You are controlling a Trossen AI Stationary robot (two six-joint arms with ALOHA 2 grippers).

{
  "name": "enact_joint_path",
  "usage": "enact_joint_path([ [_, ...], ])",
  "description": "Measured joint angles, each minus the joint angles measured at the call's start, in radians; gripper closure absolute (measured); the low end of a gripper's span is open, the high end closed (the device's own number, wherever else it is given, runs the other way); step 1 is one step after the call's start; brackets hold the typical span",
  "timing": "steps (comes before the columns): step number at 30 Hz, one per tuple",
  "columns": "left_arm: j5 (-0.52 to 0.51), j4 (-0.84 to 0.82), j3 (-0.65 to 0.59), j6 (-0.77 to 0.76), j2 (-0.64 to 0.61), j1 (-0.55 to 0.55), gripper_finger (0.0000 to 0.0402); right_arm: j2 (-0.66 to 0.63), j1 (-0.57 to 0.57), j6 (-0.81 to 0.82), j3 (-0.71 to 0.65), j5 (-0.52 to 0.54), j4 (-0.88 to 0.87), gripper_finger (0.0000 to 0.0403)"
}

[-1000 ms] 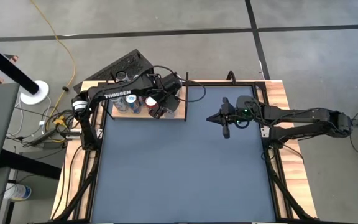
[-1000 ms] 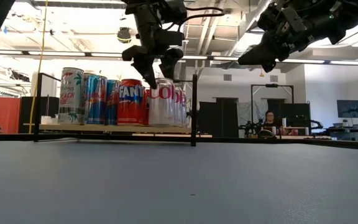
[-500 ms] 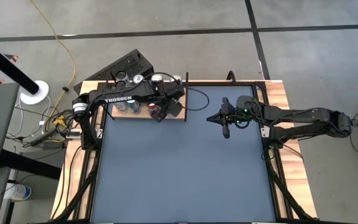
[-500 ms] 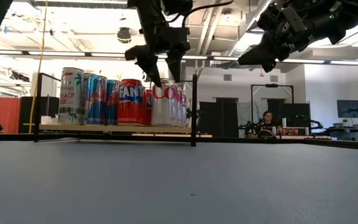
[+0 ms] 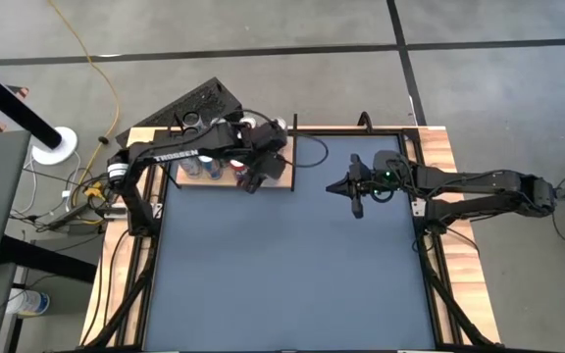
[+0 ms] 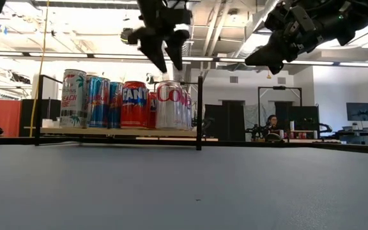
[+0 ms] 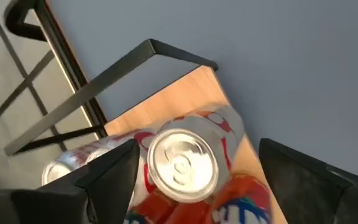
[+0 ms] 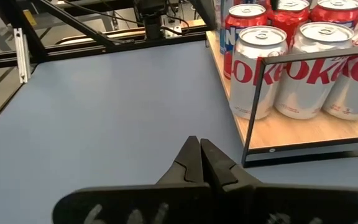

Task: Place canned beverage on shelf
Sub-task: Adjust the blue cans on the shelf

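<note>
On the far left of the counter (image 5: 292, 265) your shelf (image 5: 282, 183) already carries a crowd of cans; in the low view you can read them left to right: a tall pale can (image 6: 73, 98), blue ones (image 6: 98, 101), an orange Fanta can (image 6: 133, 104), then silver Diet Coke cans ending at the black post (image 6: 199, 112); the silver can (image 7: 185, 163) sits upright on the board near its corner, as the left wrist view shows from directly overhead; your left gripper (image 6: 161, 59) hangs above the row, jaws spread wide and holding nothing, clear of the can tops; I judge the placement as good as made; if you need to take that can again, treat it as a thin aluminium shell: stiff enough while full, fairly heavy for its size, smooth and slippery on the painted wall, easily dented by a hard squeeze; close on the mid-height of the cylinder with the fingers on opposite sides, not on the rim or the tab, and keep it upright; neighbours stand touching or just beside it, so a wide approach could knock them; over on the right, your right gripper (image 5: 355, 208) waits above the far middle of the counter, well apart from the shelf, jaws pressed together on nothing
</note>
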Motion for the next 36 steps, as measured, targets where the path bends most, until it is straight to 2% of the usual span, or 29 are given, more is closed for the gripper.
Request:
enact_joint_path([
  [5, -0.014, -0.090, 0.006, -0.075, -0.033, 0.014, 0.0103, 0.000, -0.001, 0.000, 0.000, 0.000, 0.000, 0.0403],
  [8, 0.019, -0.172, -0.001, -0.133, -0.032, 0.042, 0.0136, 0.000, 0.000, -0.001, 0.000, 0.000, 0.000, 0.0403],
  [11, 0.041, -0.174, -0.018, -0.147, -0.031, 0.052, 0.0194, 0.000, -0.001, -0.005, 0.000, 0.000, 0.000, 0.0403],
  [17, 0.053, -0.135, -0.018, -0.146, -0.026, 0.059, 0.0351, 0.000, -0.001, -0.008, 0.000, 0.000, 0.000, 0.0403],
  [19, 0.051, -0.138, -0.018, -0.148, -0.021, 0.069, 0.0388, 0.000, -0.001, -0.008, 0.000, 0.000, 0.000, 0.0403],
  [27, 0.060, -0.141, -0.018, -0.158, 0.013, 0.082, 0.0400, 0.000, -0.001, -0.008, 0.000, 0.000, -0.001, 0.0403],
  [36, 0.007, -0.117, -0.019, -0.119, 0.064, 0.087, 0.0401, 0.000, -0.001, -0.008, 0.000, 0.000, -0.007, 0.0403],
])
